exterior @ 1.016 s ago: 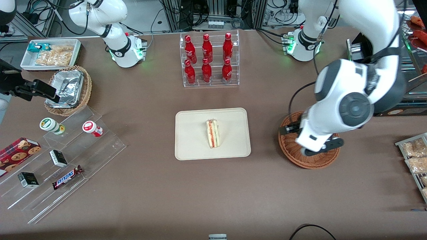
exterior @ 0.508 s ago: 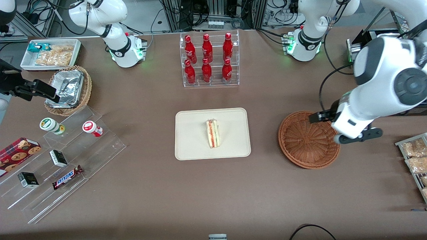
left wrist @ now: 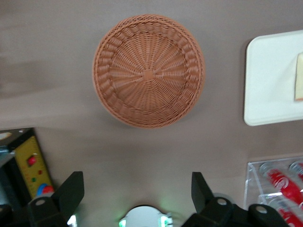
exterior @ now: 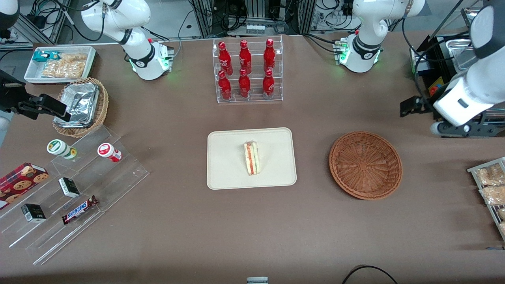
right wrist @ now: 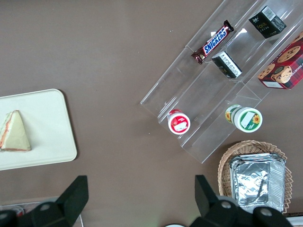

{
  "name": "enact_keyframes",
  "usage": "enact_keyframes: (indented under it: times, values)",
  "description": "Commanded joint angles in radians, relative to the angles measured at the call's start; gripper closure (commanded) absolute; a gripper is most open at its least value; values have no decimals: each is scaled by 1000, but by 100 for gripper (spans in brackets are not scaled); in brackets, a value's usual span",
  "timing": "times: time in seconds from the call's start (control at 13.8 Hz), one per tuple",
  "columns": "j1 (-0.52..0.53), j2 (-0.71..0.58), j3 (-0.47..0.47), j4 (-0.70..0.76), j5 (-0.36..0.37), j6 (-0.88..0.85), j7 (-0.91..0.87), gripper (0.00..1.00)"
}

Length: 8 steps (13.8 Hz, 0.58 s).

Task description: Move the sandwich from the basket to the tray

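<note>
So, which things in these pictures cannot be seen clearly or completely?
- Small triangular white-bread sandwich on the flat cream-beige tray: the left wrist view's edge cuts both off.
- Left arm's gripper: raised above the table beside the round reddish-brown wicker basket, fingers open; the front view shows only part of it.
- Black box with coloured buttons: cut off in the left wrist view, labels too small to read.

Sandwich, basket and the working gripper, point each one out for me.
sandwich [exterior: 251, 158]: front view, on its striped cut edge, lying on the tray.
basket [left wrist: 148, 75]: left wrist view, on its woven floor, nothing in it.
gripper [left wrist: 137, 194]: left wrist view, midway between its open fingertips, raised above the table.
</note>
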Motion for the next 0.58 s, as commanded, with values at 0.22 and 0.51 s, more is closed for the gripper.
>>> enact_keyframes:
  times: [0.22,0.51]
  values:
    - [47,-83,-17,-50,44,10,58,0]
    - [62,-114,-17,-80,43,43,58,0]
